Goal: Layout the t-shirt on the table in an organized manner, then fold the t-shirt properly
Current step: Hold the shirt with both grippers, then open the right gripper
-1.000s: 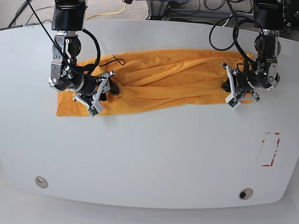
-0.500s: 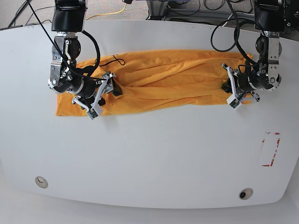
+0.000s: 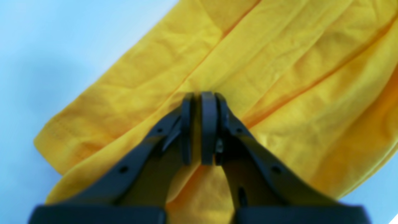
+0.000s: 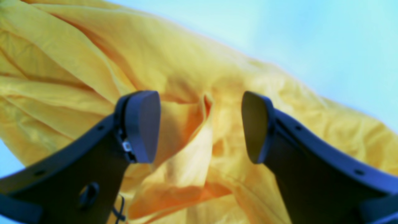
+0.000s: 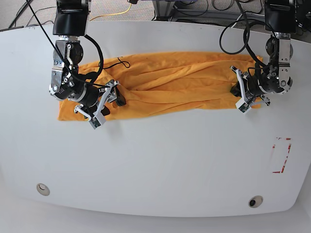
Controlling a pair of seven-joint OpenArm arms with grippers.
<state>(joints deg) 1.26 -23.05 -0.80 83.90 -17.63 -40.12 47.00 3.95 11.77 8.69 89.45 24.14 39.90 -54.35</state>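
The orange-yellow t-shirt [image 5: 170, 82] lies bunched in a long wrinkled band across the far half of the white table [image 5: 160, 160]. At the band's right end in the base view, my left gripper [image 5: 237, 93] is shut on a fold of the t-shirt [image 3: 279, 77]. The left wrist view shows the left gripper [image 3: 199, 102] with its pads pressed together and only a sliver of cloth between them. My right gripper [image 5: 112, 105] is over the band's left end. In the right wrist view the right gripper [image 4: 199, 105] is open, with a raised fold of the t-shirt [image 4: 205, 102] standing loose between the fingers.
A red-tape rectangle outline [image 5: 282, 155] marks the table near its right edge. Two round grommets [image 5: 43, 189] [image 5: 255, 201] sit near the front edge. Cables hang behind the far edge, and a thin black cord [image 5: 120, 62] lies over the shirt's upper left.
My right gripper has opened wider and shifted slightly left and toward the front. The left gripper has stayed shut on its fold, almost still.
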